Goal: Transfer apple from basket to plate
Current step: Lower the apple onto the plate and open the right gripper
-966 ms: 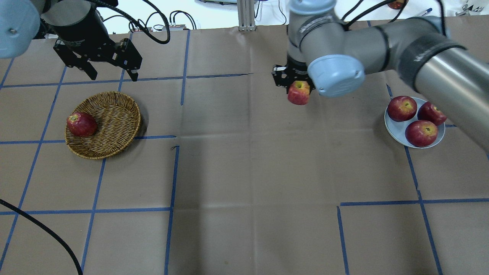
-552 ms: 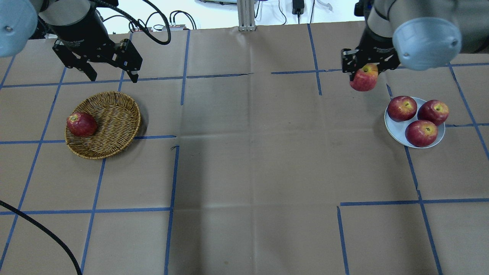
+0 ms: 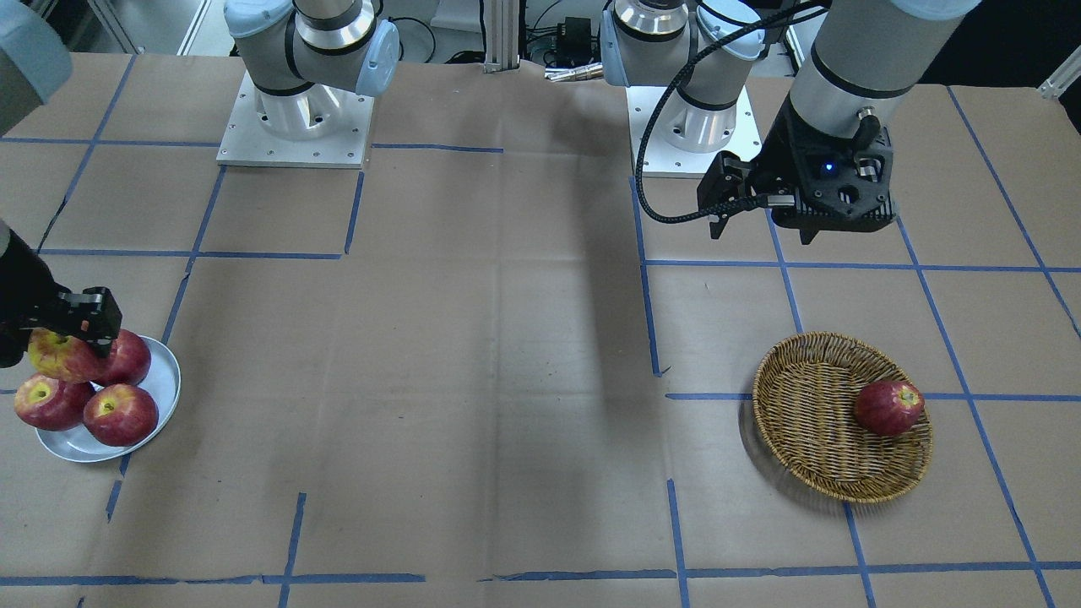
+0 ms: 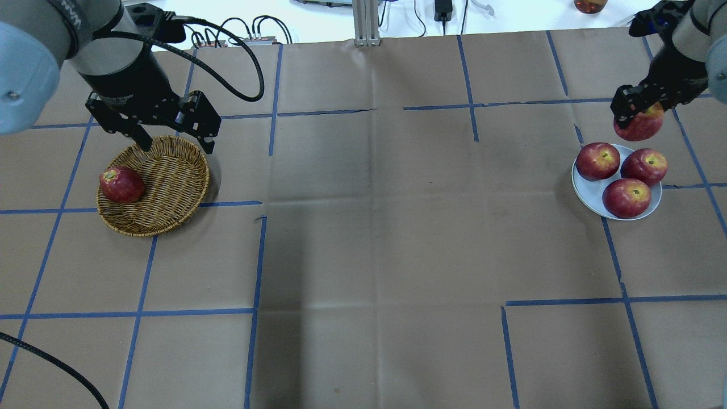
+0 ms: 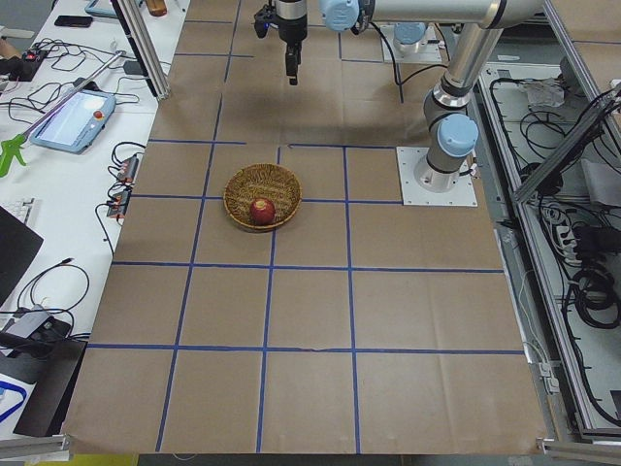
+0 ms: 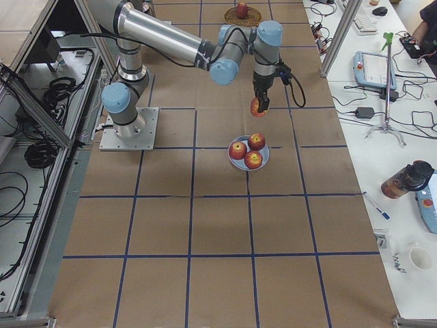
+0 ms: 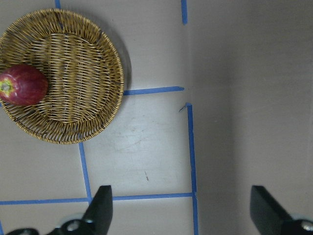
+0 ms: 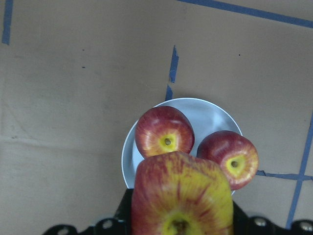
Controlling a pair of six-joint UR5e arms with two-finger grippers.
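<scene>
The apple, red with a large yellow patch, hangs in my right gripper, which is shut on it. It is above the far edge of the pale plate. The right wrist view shows the apple close up over the plate. The apple also shows in the front view. The wicker basket sits at the left and holds a darker red apple. My left gripper is open and empty high up, to the near right of the basket. The left wrist view shows the basket.
Three red apples fill most of the plate. Blue tape lines cross the brown table cover. A black cable lies at the near left corner. The arm bases stand at the robot's side of the table.
My right gripper has carried the apple to the right, from the table's middle to the plate's far edge. My left gripper has moved back toward the robot's side of the table.
</scene>
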